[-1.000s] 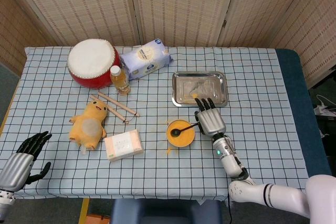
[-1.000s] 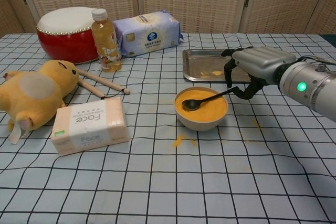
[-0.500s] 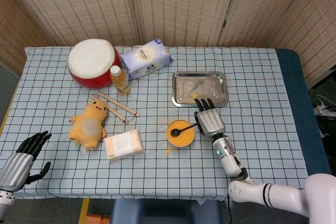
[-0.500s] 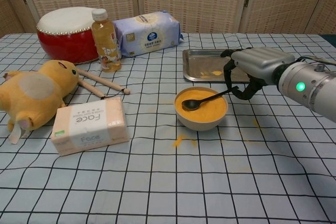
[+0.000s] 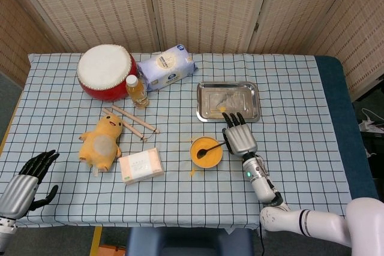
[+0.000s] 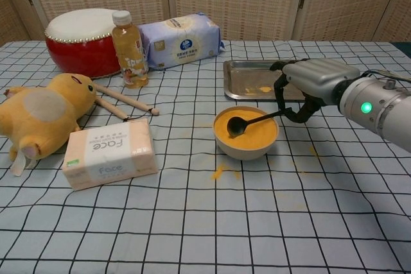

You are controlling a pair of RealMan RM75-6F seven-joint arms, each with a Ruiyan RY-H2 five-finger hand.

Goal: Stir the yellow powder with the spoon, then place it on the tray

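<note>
A small bowl (image 6: 246, 150) (image 5: 217, 160) of yellow powder (image 6: 257, 134) (image 5: 209, 156) stands in the middle of the checked cloth. A dark spoon (image 6: 247, 122) (image 5: 207, 148) lies with its scoop in the powder and its handle pointing right. My right hand (image 6: 314, 81) (image 5: 239, 136) pinches the handle's end, just right of the bowl. The steel tray (image 6: 241, 81) (image 5: 228, 101) sits right behind the bowl with a few yellow specks in it. Far off at the table's near left corner, my left hand (image 5: 30, 178) holds nothing, fingers apart.
Spilled yellow powder (image 6: 218, 171) marks the cloth in front of the bowl. A tissue box (image 6: 109, 153), a yellow plush toy (image 6: 42, 113), two drumsticks (image 6: 125, 102), a juice bottle (image 6: 130, 49), a red drum (image 6: 83, 42) and a wipes pack (image 6: 181, 40) fill the left half.
The spoon's scoop has tilted up slightly in the powder while my right hand stayed in place. The left hand has not moved.
</note>
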